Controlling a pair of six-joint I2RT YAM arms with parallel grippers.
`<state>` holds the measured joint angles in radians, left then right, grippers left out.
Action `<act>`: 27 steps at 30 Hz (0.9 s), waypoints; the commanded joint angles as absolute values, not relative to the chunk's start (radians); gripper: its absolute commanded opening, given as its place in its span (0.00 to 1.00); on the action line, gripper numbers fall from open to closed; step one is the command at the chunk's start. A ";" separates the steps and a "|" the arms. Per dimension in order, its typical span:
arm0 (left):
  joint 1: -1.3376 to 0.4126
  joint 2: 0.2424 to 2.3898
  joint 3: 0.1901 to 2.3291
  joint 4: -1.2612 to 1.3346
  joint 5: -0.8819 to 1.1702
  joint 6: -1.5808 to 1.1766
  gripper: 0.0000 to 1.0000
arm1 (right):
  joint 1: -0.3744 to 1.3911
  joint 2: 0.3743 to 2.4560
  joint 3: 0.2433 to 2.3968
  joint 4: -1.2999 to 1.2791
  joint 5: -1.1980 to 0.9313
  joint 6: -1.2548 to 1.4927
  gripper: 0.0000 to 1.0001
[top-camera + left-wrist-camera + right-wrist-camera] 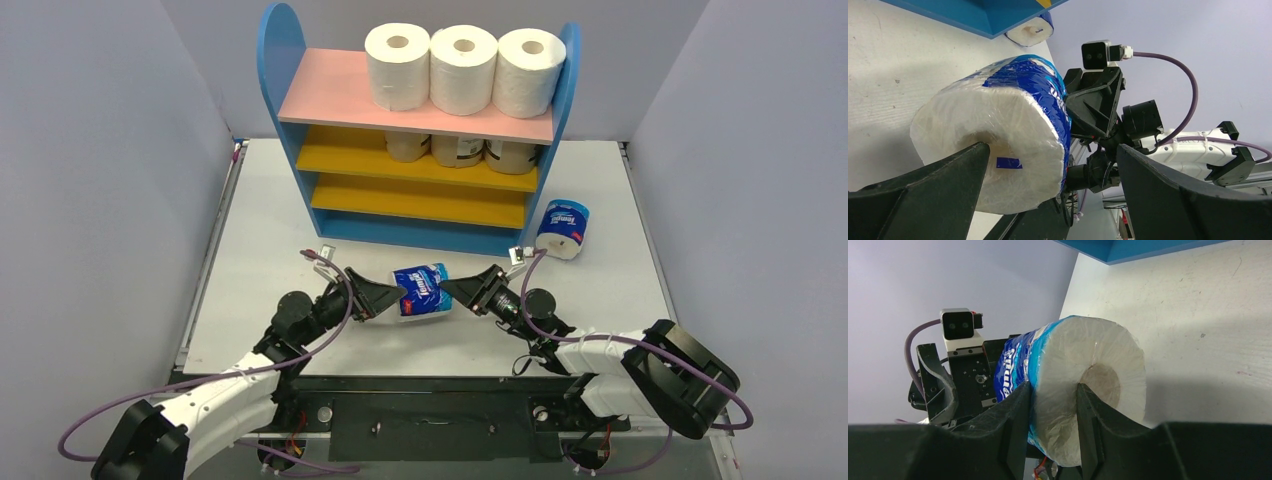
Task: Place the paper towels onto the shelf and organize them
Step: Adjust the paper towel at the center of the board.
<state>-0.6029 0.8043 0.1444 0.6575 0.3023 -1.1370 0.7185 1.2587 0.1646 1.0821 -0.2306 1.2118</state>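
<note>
A blue-and-white wrapped paper towel roll (pixel 422 290) hangs just above the table between my two grippers. My right gripper (pixel 455 290) is shut on its wall, one finger in the core and one outside, as the right wrist view (pixel 1054 390) shows on the roll (pixel 1068 355). My left gripper (pixel 385 297) is open at the other end. In the left wrist view (pixel 1051 150) one finger touches the roll's (pixel 998 115) end face and the other stands well clear. A second blue-and-white roll (pixel 562 230) lies on the table by the shelf's (pixel 290 60) right foot.
Three white rolls (pixel 463 68) stand on the pink top board at the right. Three tan rolls (pixel 458 150) sit on the upper yellow board. The lower yellow board (pixel 420 200) is bare. The shelf's blue base (pixel 988 15) is close ahead. Grey walls enclose the table.
</note>
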 commanded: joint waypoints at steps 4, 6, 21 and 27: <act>-0.628 0.855 0.189 0.777 0.309 -1.112 0.92 | 0.712 1.242 0.219 1.190 -0.272 1.199 0.17; -0.632 0.864 0.189 0.786 0.310 -1.111 0.88 | 0.712 1.245 0.217 1.195 -0.273 1.200 0.17; -0.647 0.867 0.182 0.806 0.298 -1.103 0.58 | 0.714 1.267 0.215 1.232 -0.284 1.209 0.17; -0.656 0.878 0.185 0.812 0.303 -1.098 0.55 | 0.716 1.266 0.218 1.231 -0.291 1.208 0.17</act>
